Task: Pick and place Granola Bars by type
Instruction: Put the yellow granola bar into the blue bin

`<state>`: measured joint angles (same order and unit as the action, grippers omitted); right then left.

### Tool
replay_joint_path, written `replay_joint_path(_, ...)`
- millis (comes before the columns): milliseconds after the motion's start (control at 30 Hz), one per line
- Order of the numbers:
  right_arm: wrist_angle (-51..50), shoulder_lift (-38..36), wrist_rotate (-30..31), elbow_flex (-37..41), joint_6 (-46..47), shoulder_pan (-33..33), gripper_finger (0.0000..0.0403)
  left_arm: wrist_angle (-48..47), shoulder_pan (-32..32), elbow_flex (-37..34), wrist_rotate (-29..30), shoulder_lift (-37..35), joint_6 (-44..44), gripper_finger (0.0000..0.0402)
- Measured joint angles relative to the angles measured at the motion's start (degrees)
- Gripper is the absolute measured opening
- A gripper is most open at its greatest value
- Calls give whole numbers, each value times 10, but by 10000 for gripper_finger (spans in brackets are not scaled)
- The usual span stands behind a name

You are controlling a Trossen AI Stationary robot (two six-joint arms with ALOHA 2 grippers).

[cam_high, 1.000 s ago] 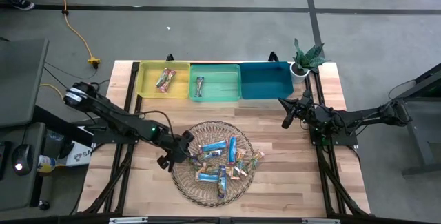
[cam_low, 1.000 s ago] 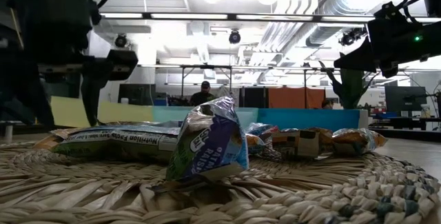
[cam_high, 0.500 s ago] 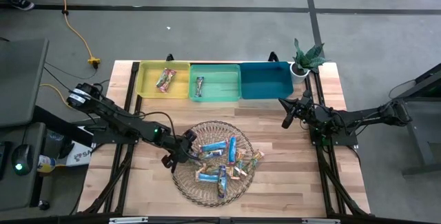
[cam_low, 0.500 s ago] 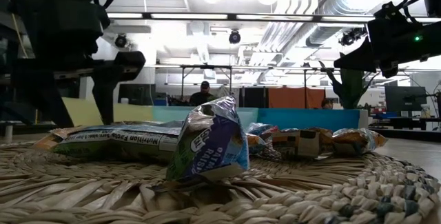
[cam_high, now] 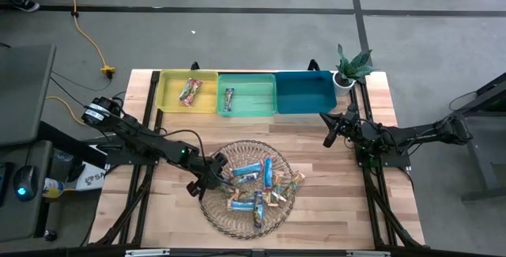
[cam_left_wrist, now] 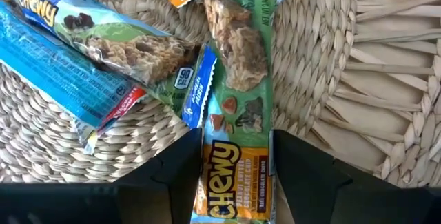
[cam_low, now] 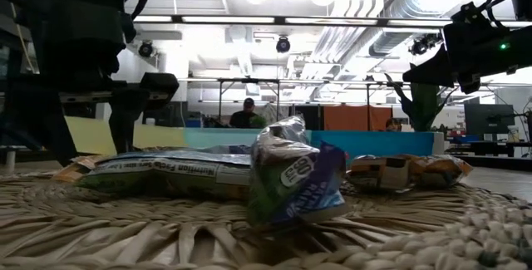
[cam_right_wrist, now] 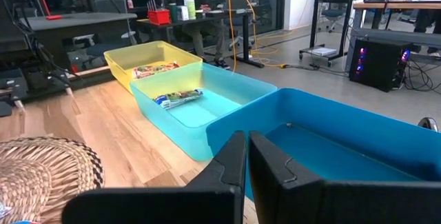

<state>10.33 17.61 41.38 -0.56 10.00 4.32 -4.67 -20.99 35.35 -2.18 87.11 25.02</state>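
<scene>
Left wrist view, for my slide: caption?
Left gripper straddles an orange Chewy granola bar on the wicker plate.

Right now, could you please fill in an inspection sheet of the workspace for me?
Surface: wooden table, with a wicker plate near the front.
Job's things: granola bars piled on the plate; two bars in the yellow bin, one in the green bin; teal bin holds none.
Clutter: potted plant at the far right corner.
Grippers: left gripper at the plate's left side, fingers either side of an orange Chewy bar; right gripper shut, waiting near the teal bin.
Cables: yellow cable on the floor.
Surroundings: a person behind the table.
</scene>
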Motion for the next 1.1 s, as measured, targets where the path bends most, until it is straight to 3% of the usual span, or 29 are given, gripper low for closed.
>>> replay_joint_path(167, 0, 0, 0, 0, 0, 0, 0, 0, 0, 0, 15, 0, -14, 171)
replay_joint_path(500, 0, 0, 0, 0, 0, 0, 0, 4, -1, -1, 26, 1, -47, 94)
replay_joint_path(867, 0, 0, 0, 0, 0, 0, 0, -35, 0, 46, 74, -10, -72, 91)
replay_joint_path(1100, 2, 0, 0, 0, 0, 0, 0, -61, 0, 73, 75, -32, -75, 91)
